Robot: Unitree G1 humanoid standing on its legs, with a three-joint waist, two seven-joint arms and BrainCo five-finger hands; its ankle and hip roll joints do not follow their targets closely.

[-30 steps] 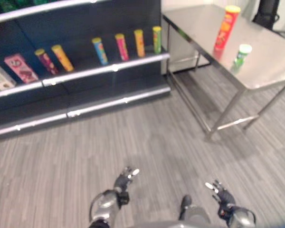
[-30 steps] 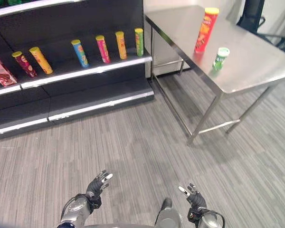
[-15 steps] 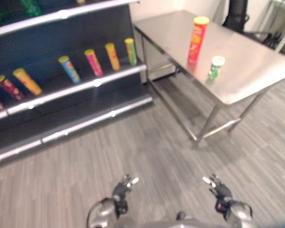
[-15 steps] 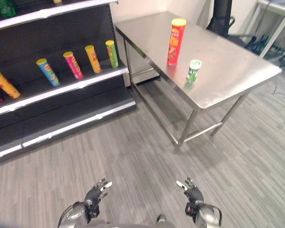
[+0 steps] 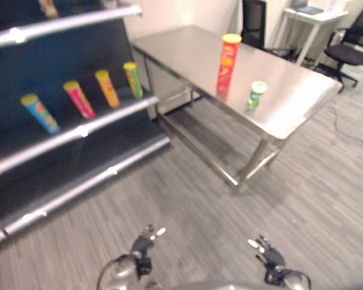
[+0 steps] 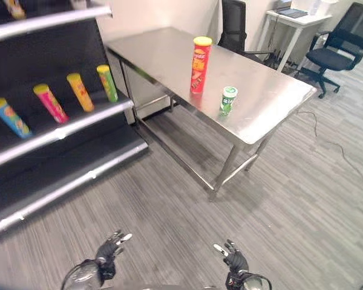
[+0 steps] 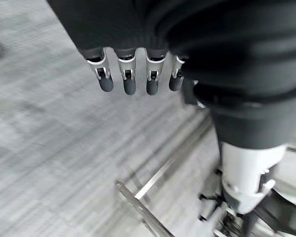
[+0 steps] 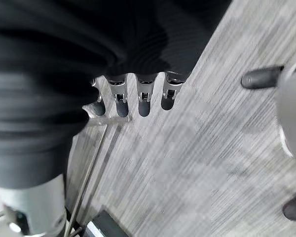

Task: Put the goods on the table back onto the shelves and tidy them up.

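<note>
So, progress-wise: basically nothing from the table is picked up yet. The shiny stainless-steel table (image 6: 278,99) has two things on it: a tall red cylindrical chip can with a yellow lid (image 6: 200,64), standing upright, and a short green-and-white can with a pale lid (image 6: 228,99) just beside it, nearer the table's edge. Both are upright and untouched.

The dark shelf unit with silver rails (image 6: 60,130) holds a row of tall cans leaning back on one level: a blue one (image 6: 9,117), a pink one (image 6: 50,103), an orange-yellow one (image 6: 80,91) and a green one (image 6: 107,83). Looks like there's room beside them, so I'd guess that's where the table stuff goes.

Both hands are down low, well away from the table. The left hand (image 6: 111,245) has its fingers straight and loose, holding nothing, and the right hand (image 6: 233,258) is the same: relaxed fingers, empty.

So what's left is pretty much the whole job: get to the table, grab each can, shelve it, then straighten the row.
</note>
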